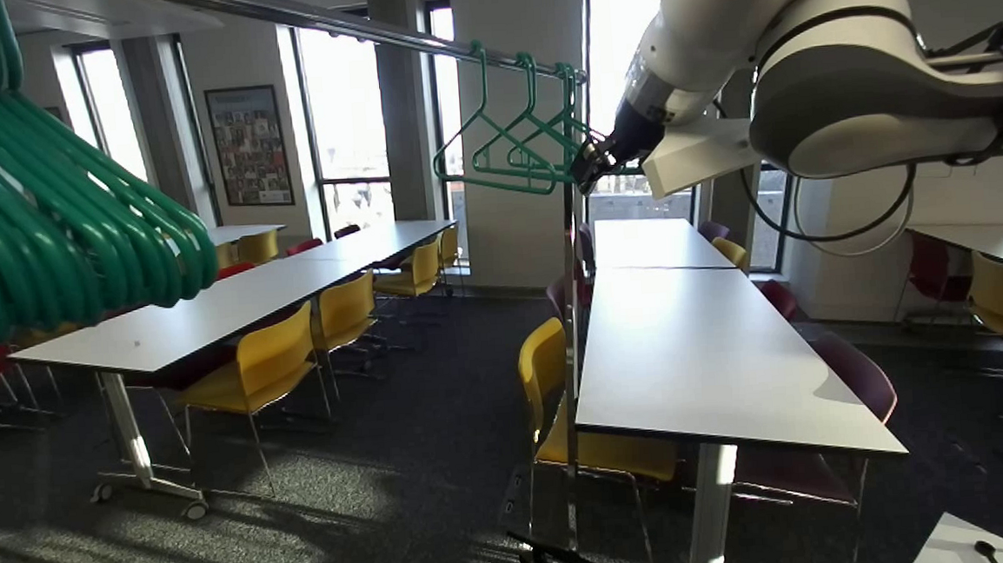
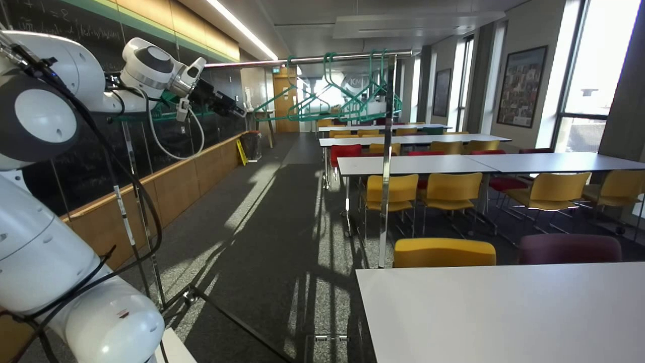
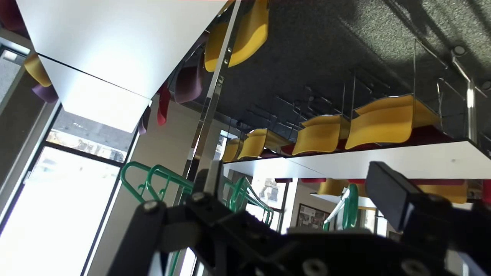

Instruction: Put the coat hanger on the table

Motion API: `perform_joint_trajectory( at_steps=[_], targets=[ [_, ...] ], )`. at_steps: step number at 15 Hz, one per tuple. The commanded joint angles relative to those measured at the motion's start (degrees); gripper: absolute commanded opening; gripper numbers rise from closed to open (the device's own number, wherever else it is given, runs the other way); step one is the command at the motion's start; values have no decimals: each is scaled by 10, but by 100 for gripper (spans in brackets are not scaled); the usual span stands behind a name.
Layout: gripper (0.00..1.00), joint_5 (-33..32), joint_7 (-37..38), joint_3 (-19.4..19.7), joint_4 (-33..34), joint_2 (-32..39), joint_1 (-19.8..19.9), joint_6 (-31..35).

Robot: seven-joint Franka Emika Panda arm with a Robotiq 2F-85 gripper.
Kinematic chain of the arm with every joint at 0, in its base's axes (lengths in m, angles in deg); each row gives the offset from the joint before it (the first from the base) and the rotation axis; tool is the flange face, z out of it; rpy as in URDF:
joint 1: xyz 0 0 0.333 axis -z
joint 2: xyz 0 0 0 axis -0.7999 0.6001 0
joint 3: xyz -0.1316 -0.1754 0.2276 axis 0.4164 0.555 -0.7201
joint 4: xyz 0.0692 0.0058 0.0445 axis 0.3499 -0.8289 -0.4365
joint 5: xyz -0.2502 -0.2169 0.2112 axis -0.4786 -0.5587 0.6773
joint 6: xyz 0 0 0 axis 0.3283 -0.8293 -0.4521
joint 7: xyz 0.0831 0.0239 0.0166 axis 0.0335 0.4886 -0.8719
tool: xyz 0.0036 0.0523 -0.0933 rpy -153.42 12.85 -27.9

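Behind the tool (image 3: 296, 180), coat hangers (image 3: 350, 209) partly covered, table (image 3: 333, 165) cropped.

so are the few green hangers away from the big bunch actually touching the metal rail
Touching. Both exterior views show it: the green hangers are hooked over the metal rail and hang from it.
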Motion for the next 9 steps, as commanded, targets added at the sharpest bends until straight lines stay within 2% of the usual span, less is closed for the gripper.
perform_joint_trajectory(
  at_steps=[1,5,9],
  targets=[
    [100,-4,2,3,4,4,-6,-4],
    [100,-45,10,4,22,19,9,17],
    [100,-133,44,10,51,44,19,54]
  ],
)
